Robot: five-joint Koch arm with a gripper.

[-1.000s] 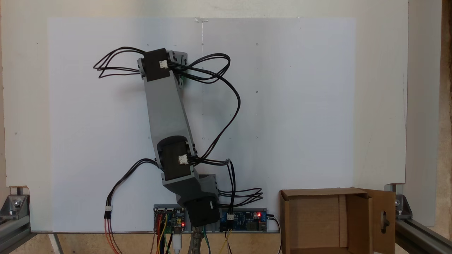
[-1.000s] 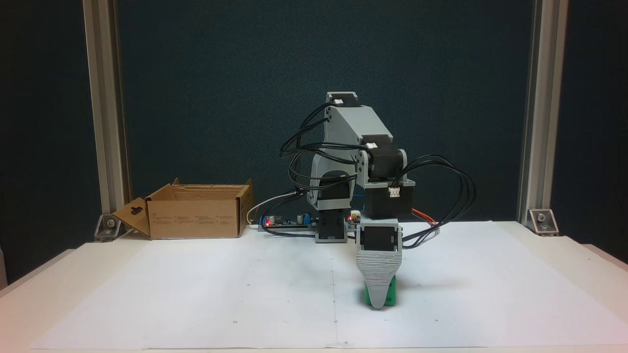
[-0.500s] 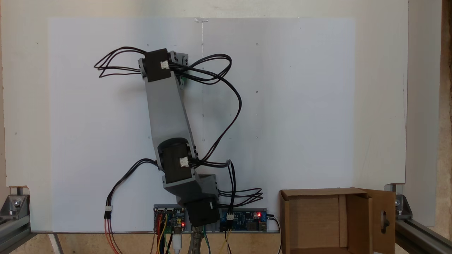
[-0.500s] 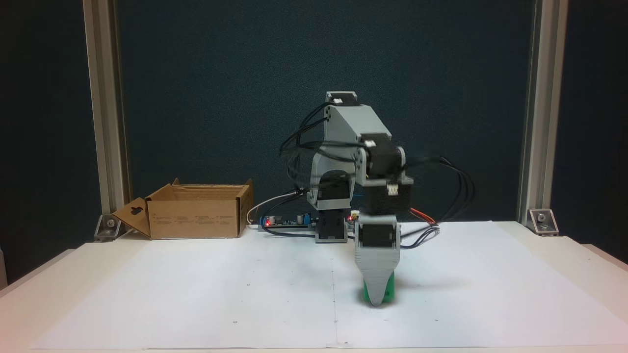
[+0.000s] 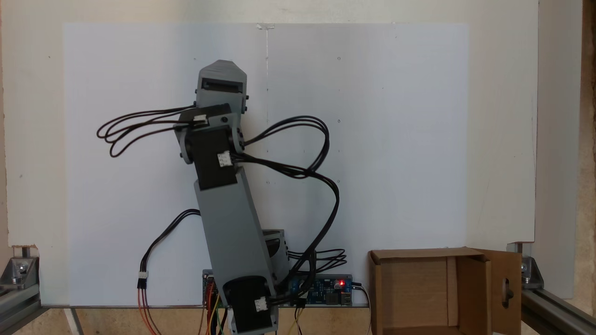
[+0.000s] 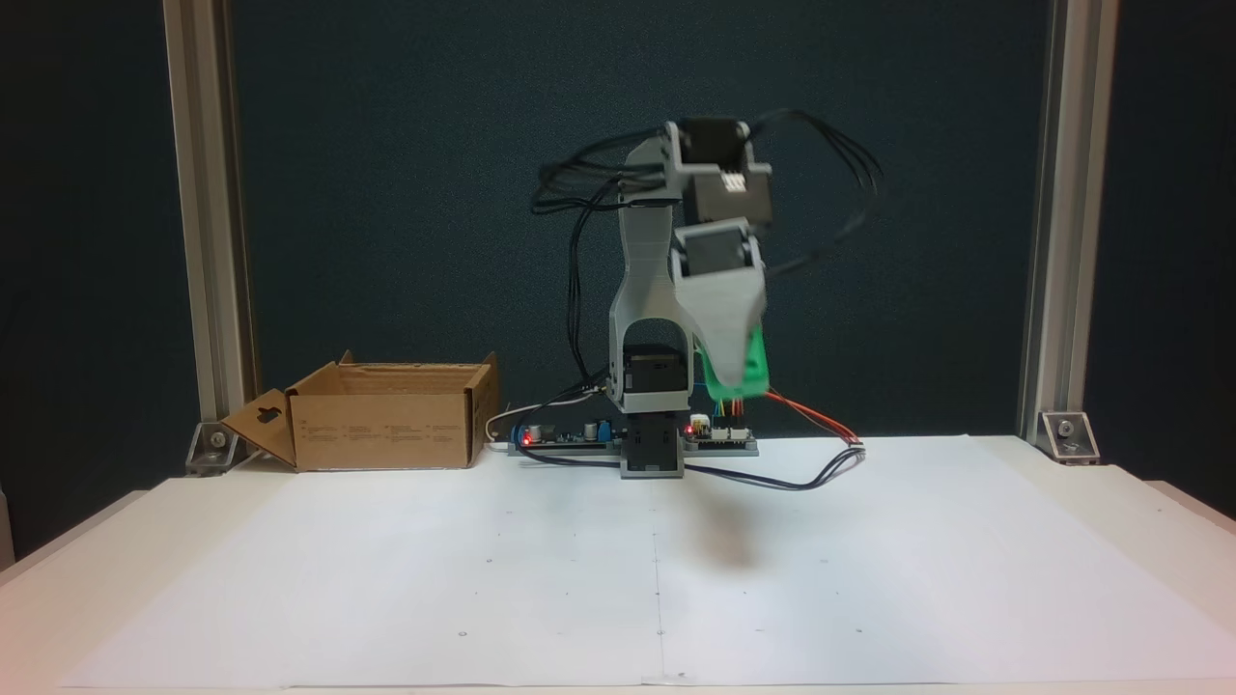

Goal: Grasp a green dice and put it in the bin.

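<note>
From above, in a fixed view: arm reaching out from its base, gripper (image 5: 220,70) pointing up the white paper sheet (image 5: 396,139), jaws stacked so their spacing cannot be told here. No green visible under the wrist housing. Bin (image 5: 419,293) at lower right, open-topped, flap with cut-out hole standing on its right side, well apart from the arm.

From the front, in a fixed view: gripper (image 6: 739,372) raised high above the sheet (image 6: 386,579), clamped on the green dice (image 6: 751,372), green showing at the right and lower edge of the front jaw. Dice clear of the table, somewhat blurred, held between the tips, a soft shadow on the paper below. Bin (image 6: 386,420) far to the left of the gripper, beside the base.

Judged as light, rigid plastic: smooth faces, rounded edges, likely to slip if pinched off-centre. Best held across two opposite flat faces, squarely at mid-height.
</note>
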